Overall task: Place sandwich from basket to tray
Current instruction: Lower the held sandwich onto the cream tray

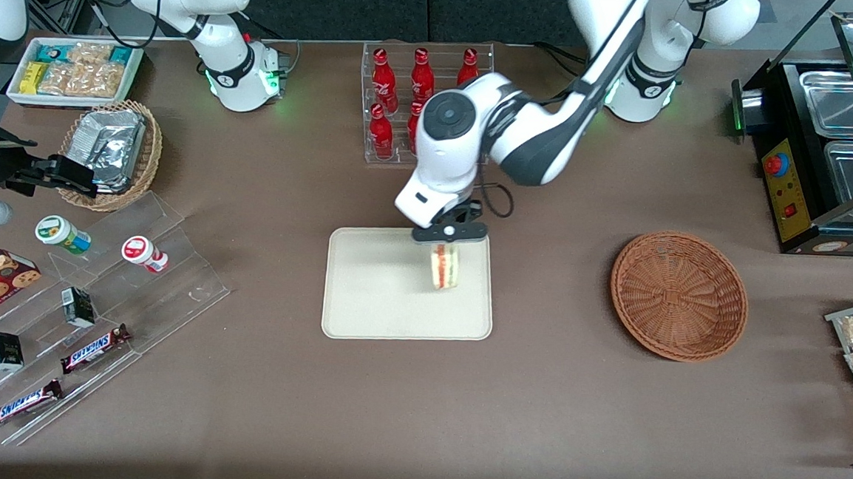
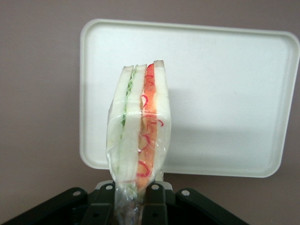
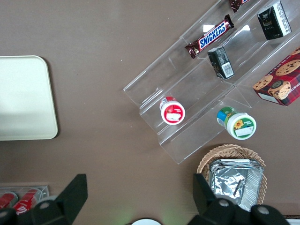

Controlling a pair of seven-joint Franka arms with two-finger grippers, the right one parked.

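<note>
The sandwich (image 1: 445, 266) (image 2: 139, 126), a plastic-wrapped wedge of white bread with green and red layers, hangs above the cream tray (image 1: 371, 295) (image 2: 225, 93), over the tray's half nearest the basket. My gripper (image 1: 447, 235) (image 2: 134, 199) is shut on the sandwich's wrapped end and holds it from above. The wide reddish-brown wicker basket (image 1: 679, 293) lies toward the working arm's end of the table with nothing in it. The tray (image 3: 23, 98) holds nothing on its surface.
A clear rack of red bottles (image 1: 420, 98) stands farther from the front camera than the tray. A clear stepped shelf with snack bars and cups (image 1: 89, 308), a tan basket of foil packs (image 1: 113, 150) and a white bin of snack packets (image 1: 74, 73) lie toward the parked arm's end. A black warmer (image 1: 825, 145) stands at the working arm's end.
</note>
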